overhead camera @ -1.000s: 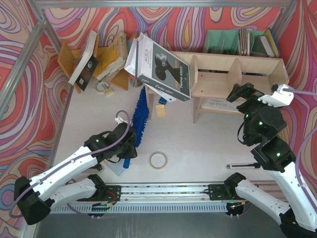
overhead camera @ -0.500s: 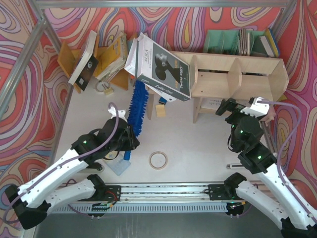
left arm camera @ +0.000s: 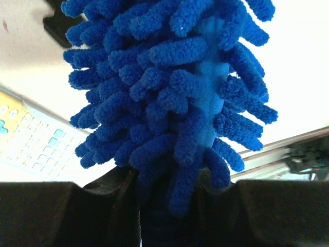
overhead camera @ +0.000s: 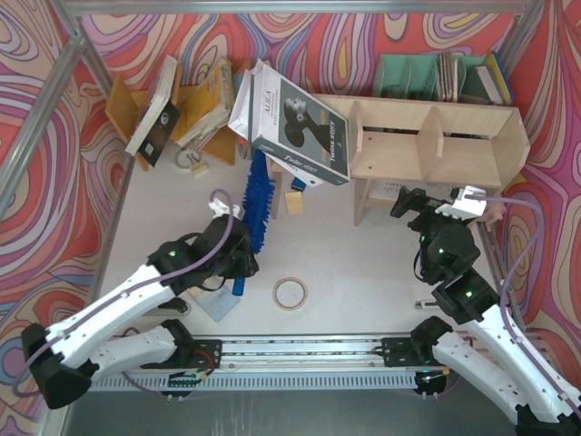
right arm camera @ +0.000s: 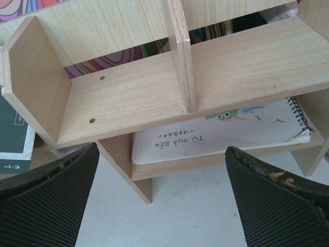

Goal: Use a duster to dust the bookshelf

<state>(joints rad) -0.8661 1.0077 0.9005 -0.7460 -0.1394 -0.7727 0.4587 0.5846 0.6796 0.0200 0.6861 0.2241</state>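
Note:
The bright-blue fluffy duster (overhead camera: 259,198) points away from me, its tip under the leaning book at the left end of the bookshelf (overhead camera: 436,136). My left gripper (overhead camera: 238,252) is shut on the duster where the fluff meets the handle; the handle end (overhead camera: 238,286) sticks out behind. In the left wrist view the duster (left arm camera: 169,92) fills the frame above the left gripper (left arm camera: 164,206). My right gripper (overhead camera: 410,202) is open and empty in front of the pale plywood bookshelf's lower shelf. In the right wrist view the right gripper (right arm camera: 162,195) faces the bookshelf (right arm camera: 128,98).
A large black-and-white book (overhead camera: 295,127) leans on the bookshelf's left end. A spiral notebook (right arm camera: 216,139) lies on the lower shelf. Orange-yellow book rack (overhead camera: 182,109) back left, teal organiser (overhead camera: 436,77) behind. A tape roll (overhead camera: 290,292), calculator (overhead camera: 213,304), pen (overhead camera: 445,302) and small block (overhead camera: 293,202) lie on the table.
My left arm has swung the duster head a little left, then back toward the leaning book. My right arm has moved left and lower, in front of the bookshelf's lower shelf.

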